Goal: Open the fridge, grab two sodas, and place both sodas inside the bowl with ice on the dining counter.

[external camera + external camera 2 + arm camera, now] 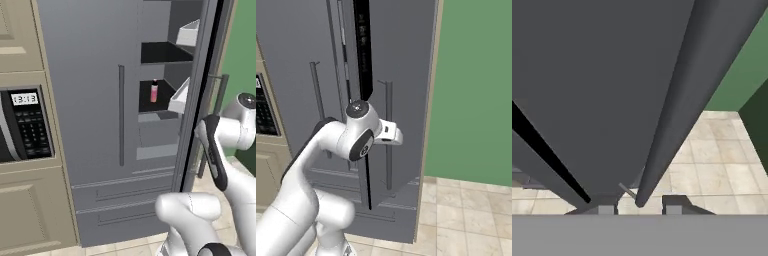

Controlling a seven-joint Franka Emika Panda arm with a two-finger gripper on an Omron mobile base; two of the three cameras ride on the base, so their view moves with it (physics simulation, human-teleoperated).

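Observation:
The grey fridge [95,100] stands with its right door [200,100] swung partly open, seen nearly edge-on in the left base view. One red soda [154,91] with a dark top stands upright on a dark inner shelf; a second soda is hidden. My gripper [639,209] is at that door's long bar handle [677,110], whose lower end sits well below the spread fingertips [673,207]. In the right base view the hand [393,132] sits against the handle [389,165] on the door's outer face. The bowl and dining counter are out of view.
A beige cabinet with a built-in microwave [22,125] stands left of the fridge. White door bins [179,97] hang inside the open door. The left door stays closed, with its handle [121,115]. A green wall [476,90] and tiled floor [466,210] lie to the right.

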